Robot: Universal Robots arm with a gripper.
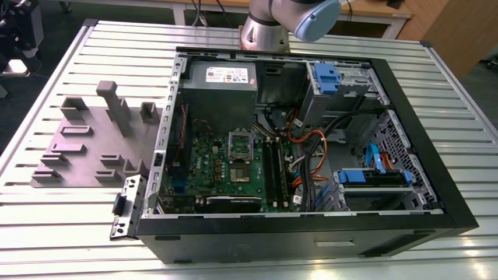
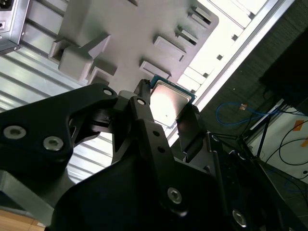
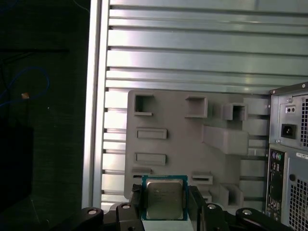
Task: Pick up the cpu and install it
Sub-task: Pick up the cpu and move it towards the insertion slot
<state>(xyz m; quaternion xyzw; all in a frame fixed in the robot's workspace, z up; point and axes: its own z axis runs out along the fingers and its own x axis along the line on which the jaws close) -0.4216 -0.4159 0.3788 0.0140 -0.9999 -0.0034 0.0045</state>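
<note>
The open computer case (image 1: 459, 195) lies on the slatted table (image 1: 467, 81). It holds the green motherboard (image 1: 204, 169), with the silver socket (image 1: 239, 142) near its middle. At about eleven o'clock inside the case sits the power supply (image 1: 221, 96). It carries a white label (image 1: 225, 74) whose print I cannot make out. Orange and blue cables (image 1: 311, 169) crowd the space at three o'clock of the board.

In the exterior view the grey fixture plate (image 1: 78, 153) lies at nine o'clock of the case and the arm (image 1: 272, 26) stands at twelve.

In both wrist views the gripper (image 3: 165, 206) (image 2: 166, 109) pinches the cpu (image 3: 165, 197) (image 2: 171, 98) by two opposite edges. It hangs apparently above the plate, metal top showing.
</note>
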